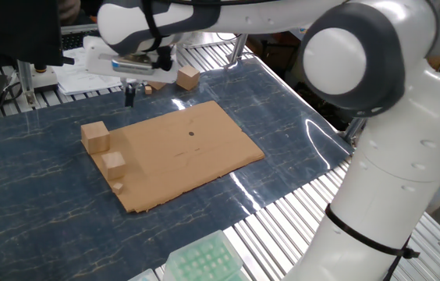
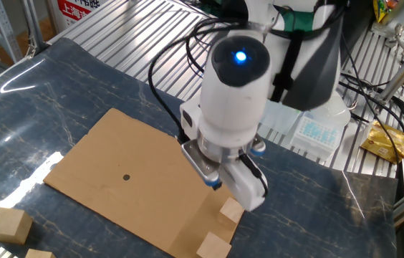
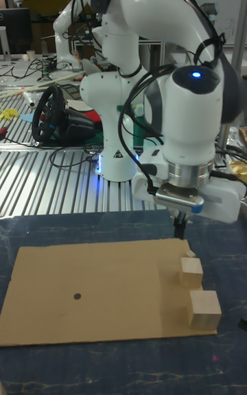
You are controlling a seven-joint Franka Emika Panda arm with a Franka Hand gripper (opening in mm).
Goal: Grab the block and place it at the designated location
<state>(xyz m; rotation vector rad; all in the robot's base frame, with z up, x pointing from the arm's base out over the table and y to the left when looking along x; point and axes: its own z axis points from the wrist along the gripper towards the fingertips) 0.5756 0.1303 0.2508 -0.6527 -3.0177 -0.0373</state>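
The big plain light-tan wooden cube [image 1: 95, 136] and the flat brown cardboard sheet [image 1: 204, 164] with its small black dot [image 1: 191, 133] lie on a dark blue tabletop [image 1: 33, 203] veined with pale, marble-like lines. The glossy white robot arm [image 3: 189, 121] has dark grey joints and a glowing blue light.
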